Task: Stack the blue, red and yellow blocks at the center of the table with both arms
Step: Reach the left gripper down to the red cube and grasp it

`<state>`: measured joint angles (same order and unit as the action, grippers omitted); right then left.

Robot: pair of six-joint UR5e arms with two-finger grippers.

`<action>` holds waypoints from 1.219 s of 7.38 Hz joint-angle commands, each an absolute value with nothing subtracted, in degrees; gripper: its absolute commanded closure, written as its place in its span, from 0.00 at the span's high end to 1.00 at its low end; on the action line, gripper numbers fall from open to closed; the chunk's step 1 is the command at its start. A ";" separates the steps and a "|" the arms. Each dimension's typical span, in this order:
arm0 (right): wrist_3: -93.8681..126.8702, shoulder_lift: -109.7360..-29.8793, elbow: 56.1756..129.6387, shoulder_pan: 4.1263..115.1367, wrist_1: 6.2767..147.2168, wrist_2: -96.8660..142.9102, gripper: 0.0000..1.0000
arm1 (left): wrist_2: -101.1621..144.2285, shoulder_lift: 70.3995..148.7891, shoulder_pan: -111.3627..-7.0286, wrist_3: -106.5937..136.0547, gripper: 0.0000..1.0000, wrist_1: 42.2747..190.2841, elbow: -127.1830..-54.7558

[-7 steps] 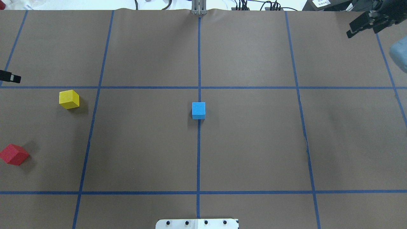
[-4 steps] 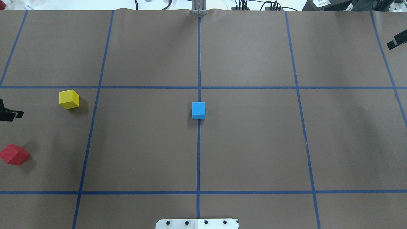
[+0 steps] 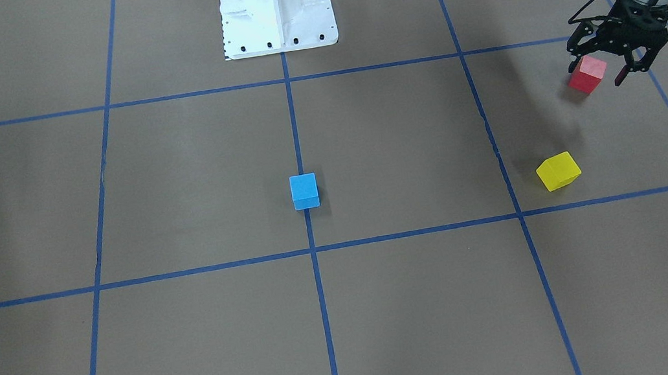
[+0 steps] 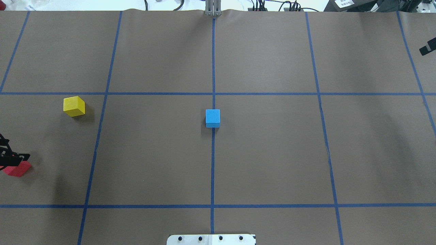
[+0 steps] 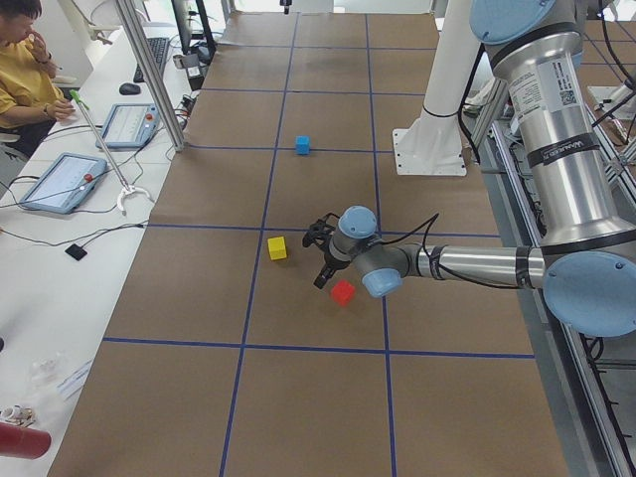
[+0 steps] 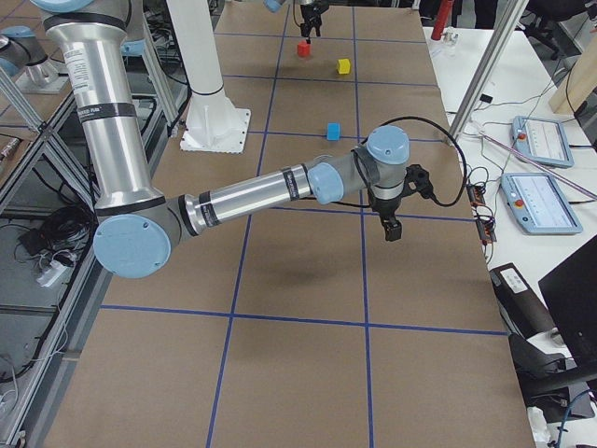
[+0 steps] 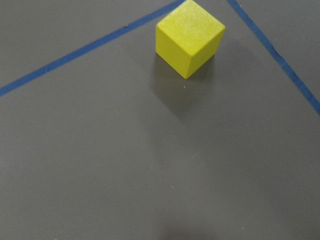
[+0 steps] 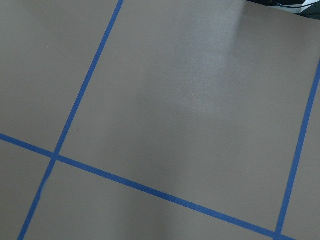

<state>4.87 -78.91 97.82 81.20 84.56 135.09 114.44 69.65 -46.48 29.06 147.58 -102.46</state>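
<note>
The blue block (image 4: pixel 212 118) sits on the table's centre line; it also shows as the blue block (image 3: pixel 304 191). Off to the left lies the yellow block (image 4: pixel 74 106), alone in the left wrist view as the yellow block (image 7: pixel 189 37). At the left edge the red block (image 3: pixel 586 75) rests on the table (image 4: pixel 272 153). My left gripper (image 3: pixel 595 65) hangs open over it, fingers spread to either side. From above, the left gripper (image 4: pixel 13 157) covers part of the red block (image 4: pixel 16 169). Only a tip of my right gripper (image 4: pixel 427 49) shows at the far right edge; I cannot tell whether it is open or shut.
The white pedestal (image 3: pixel 276 9) stands at the robot's side of the table. In the right side view my right arm (image 6: pixel 280 191) stretches low across the table's right half. A person (image 5: pixel 25 70) sits at a side table with tablets (image 5: pixel 62 181).
My left gripper moved along the left edge toward the robot's side and now stands over the red block. The right gripper drew farther off the right edge. No block moved.
</note>
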 commanded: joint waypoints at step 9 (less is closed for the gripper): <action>4.75 -78.93 97.65 81.21 84.55 134.56 1.00 | 113.55 70.66 -41.67 29.53 0.95 150.91 -95.63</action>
<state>4.75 -78.92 97.65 81.21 84.55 134.65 113.58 69.44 -42.51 29.57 150.91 -96.75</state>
